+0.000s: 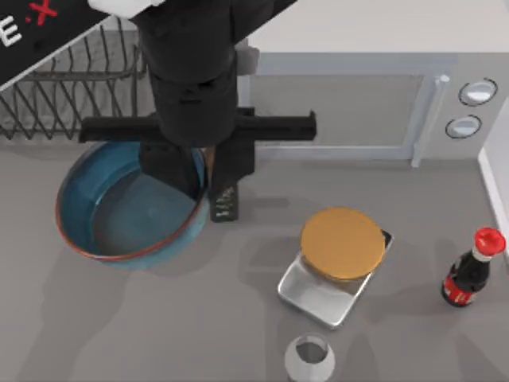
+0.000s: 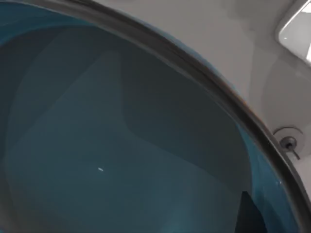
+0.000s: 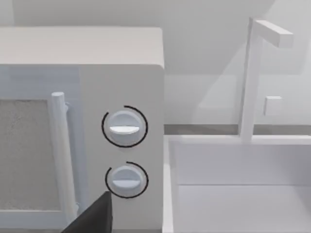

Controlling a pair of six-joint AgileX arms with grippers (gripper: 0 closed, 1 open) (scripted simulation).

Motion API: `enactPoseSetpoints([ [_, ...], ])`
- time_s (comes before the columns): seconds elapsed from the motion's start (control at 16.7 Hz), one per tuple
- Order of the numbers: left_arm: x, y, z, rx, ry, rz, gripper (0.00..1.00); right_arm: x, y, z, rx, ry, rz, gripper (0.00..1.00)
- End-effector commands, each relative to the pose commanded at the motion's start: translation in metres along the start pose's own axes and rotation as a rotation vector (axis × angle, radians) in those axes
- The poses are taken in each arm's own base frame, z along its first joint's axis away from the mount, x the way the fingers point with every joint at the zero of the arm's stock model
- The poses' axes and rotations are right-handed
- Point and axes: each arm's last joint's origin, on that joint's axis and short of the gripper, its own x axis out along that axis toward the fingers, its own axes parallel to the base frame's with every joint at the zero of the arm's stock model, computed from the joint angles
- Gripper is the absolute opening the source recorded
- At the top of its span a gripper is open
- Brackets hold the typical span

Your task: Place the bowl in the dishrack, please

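Blue bowl (image 1: 127, 211) pinched at rim by left gripper (image 1: 208, 179); not yet in dishrack (image 1: 71, 87); lift and transfer remaining.

The bowl (image 1: 119, 211) looks glazed and glossy blue inside. The dishrack (image 1: 71, 87), upper left, is thin black wire. The tray (image 1: 314, 296) looks like shiny metal. The worktop (image 1: 159, 326) is matt, smooth grey.
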Motion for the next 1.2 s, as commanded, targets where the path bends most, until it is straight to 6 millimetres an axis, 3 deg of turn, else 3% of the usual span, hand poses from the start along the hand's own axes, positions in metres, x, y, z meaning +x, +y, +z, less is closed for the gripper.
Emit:
enactPoseSetpoints([
  [0.24,-0.018,0.031,0.016,-0.041,-0.124,-0.099,0.0,0.0,0.0,0.0,0.0,0.0,0.0,1.0],
  [0.48,-0.049,0.1,0.039,-0.122,-0.429,-0.24,0.0,0.0,0.0,0.0,0.0,0.0,0.0,1.0],
  [0.66,-0.07,0.159,0.04,-0.159,-0.727,-0.279,0.0,0.0,0.0,0.0,0.0,0.0,0.0,1.0],
  [0.9,-0.091,0.223,0.007,-0.141,-1.139,-0.215,0.0,0.0,0.0,0.0,0.0,0.0,0.0,1.0],
  [1.2,-0.097,0.254,-0.054,-0.046,-1.492,-0.059,0.0,0.0,0.0,0.0,0.0,0.0,0.0,1.0],
])
